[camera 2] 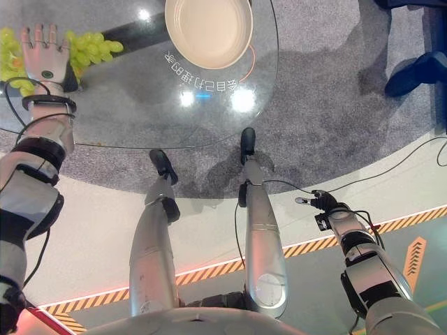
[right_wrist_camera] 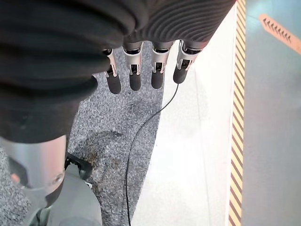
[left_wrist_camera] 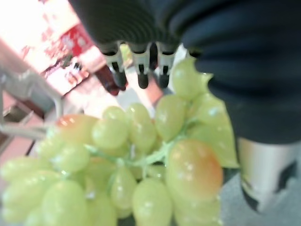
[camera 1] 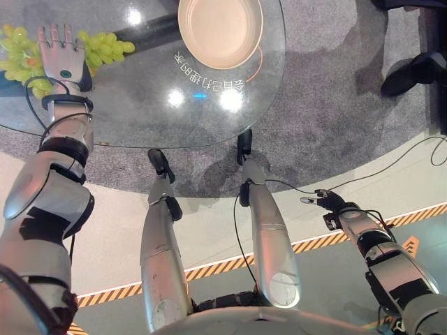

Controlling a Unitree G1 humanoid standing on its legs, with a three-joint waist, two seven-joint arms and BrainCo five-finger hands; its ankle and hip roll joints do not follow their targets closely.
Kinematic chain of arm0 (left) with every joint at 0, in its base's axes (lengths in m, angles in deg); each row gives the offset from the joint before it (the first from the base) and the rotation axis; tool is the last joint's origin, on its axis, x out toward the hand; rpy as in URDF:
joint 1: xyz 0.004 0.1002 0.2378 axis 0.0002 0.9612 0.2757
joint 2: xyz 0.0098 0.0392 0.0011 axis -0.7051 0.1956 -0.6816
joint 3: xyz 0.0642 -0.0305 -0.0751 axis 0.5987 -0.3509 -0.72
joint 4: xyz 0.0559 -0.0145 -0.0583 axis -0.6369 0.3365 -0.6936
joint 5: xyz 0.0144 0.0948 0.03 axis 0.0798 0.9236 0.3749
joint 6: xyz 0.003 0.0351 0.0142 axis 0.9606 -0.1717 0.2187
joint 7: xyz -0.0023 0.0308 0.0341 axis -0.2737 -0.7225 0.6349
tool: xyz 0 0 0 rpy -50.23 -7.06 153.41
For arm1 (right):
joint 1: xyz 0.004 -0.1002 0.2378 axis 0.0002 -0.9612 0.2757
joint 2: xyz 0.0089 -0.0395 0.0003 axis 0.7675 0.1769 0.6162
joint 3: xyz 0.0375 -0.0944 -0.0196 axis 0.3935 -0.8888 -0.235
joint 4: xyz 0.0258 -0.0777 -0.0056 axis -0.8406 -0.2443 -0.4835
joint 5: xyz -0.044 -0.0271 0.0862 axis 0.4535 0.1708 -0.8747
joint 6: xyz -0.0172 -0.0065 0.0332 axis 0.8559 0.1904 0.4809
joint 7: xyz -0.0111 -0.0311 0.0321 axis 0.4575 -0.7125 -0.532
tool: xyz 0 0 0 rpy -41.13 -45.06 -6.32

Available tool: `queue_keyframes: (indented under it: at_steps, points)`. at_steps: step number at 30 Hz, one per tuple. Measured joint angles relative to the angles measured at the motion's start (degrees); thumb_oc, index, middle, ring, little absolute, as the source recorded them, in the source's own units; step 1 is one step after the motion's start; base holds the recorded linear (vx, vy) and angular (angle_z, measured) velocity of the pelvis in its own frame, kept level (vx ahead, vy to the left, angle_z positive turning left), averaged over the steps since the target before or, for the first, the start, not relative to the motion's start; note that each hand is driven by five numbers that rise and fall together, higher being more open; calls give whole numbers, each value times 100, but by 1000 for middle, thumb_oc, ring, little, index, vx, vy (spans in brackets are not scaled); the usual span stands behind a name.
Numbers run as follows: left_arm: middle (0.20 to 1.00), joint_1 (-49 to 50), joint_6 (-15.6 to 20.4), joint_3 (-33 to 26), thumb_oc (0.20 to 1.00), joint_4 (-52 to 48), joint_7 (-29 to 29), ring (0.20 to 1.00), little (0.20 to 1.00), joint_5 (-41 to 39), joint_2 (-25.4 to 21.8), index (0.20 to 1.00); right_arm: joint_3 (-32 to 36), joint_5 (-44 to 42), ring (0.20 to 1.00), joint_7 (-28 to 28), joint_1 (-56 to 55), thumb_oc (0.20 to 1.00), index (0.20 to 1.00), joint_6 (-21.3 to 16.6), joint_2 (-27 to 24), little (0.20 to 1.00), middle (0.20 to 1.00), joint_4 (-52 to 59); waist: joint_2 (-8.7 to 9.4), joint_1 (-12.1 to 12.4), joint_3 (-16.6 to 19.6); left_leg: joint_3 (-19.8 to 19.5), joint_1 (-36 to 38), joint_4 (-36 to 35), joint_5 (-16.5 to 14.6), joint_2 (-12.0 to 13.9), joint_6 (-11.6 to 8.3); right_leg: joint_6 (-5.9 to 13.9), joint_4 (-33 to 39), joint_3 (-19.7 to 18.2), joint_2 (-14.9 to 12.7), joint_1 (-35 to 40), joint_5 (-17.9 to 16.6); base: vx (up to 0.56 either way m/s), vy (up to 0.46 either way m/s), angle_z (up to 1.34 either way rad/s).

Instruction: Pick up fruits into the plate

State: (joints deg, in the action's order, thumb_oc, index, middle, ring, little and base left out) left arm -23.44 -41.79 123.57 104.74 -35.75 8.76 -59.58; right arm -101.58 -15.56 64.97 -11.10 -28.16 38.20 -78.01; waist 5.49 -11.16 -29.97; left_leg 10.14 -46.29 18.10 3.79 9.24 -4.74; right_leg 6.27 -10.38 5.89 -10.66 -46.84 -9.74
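Green grapes [camera 1: 105, 47] under open left hand [camera 1: 64, 61] (plate [camera 1: 221, 31] apart).

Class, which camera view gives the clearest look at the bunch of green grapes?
The left wrist view: the grapes show up close, single berries and stem. In both eye views the left hand hovers over the bunch on the glass table, covering its middle.

A bunch of green grapes [camera 1: 105, 47] lies on the glass table [camera 1: 140, 105] at its far left part, spread out sideways, some berries tinged orange in the left wrist view. A round cream plate [camera 1: 220, 31] stands empty on the same table, upright, well to the right of the grapes and apart from them.
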Motion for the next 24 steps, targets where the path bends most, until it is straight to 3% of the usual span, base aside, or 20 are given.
queue_keyframes:
  at_steps: [3, 9, 10, 11, 12, 18, 24]
  points:
    - [1000, -175, 15, 33, 1000, 7, -793, 1000, 1000, -705, 0, 1000, -4, -72, 1000, 37, -26, 1000, 1000, -20, -2, 1000, 1000, 275, 33, 7, 20, 2, -61, 169, -87, 76, -16, -3, -12, -9, 47, -1, 3, 19, 14, -7]
    - [1000, -524, -96, 43, 1000, 122, -1935, 1000, 1000, -1242, -16, 1000, -14, -141, 1000, 85, -59, 1000, 1000, -11, -4, 1000, 1000, 752, 115, -11, 108, 6, -217, 393, -232, 151, -53, 10, -22, -43, 102, -76, 38, 15, -1, -5]
    - [526, -595, -159, 38, 526, 126, -2086, 526, 526, -1327, -15, 526, -12, -208, 1000, 107, -82, 1000, 1000, -4, -6, 1000, 1000, 851, 150, -11, 139, -3, -253, 447, -248, 175, -42, 10, -22, -44, 121, -87, 37, 16, -10, -7]
    - [416, -608, -198, 39, 416, 125, -2150, 416, 416, -1327, -13, 416, -12, -222, 1000, 111, -96, 1000, 1000, -4, -6, 1000, 1000, 895, 172, -11, 158, -2, -251, 454, -249, 178, -40, 13, -23, -49, 125, -87, 35, 18, -11, -4]
    - [200, -614, -253, 38, 200, 125, -2285, 200, 200, -1382, -1, 200, -16, -234, 1000, 117, -124, 1000, 1000, 34, -6, 1000, 1000, 1027, 198, -26, 225, 0, -252, 453, -250, 179, -39, 12, -21, -49, 126, -87, 36, 0, 0, 0]
    - [200, -610, -374, -25, 200, 124, -2814, 200, 200, -1815, 83, 200, -16, -236, 1000, 125, -154, 1000, 1000, 159, -16, 1000, 1000, 1266, 221, -35, 404, -3, -245, 463, -298, 182, -74, 11, -29, -49, 128, -74, 65, 0, 0, 0]
    - [200, -525, -426, -100, 200, 124, -2832, 200, 200, -1984, 60, 200, -13, -336, 1000, 130, -192, 1000, 1000, 317, -22, 1000, 1000, 1418, 220, -40, 404, -37, -216, 491, -302, 181, -56, -2, -78, -32, 128, -31, 72, 2, 1, 1]
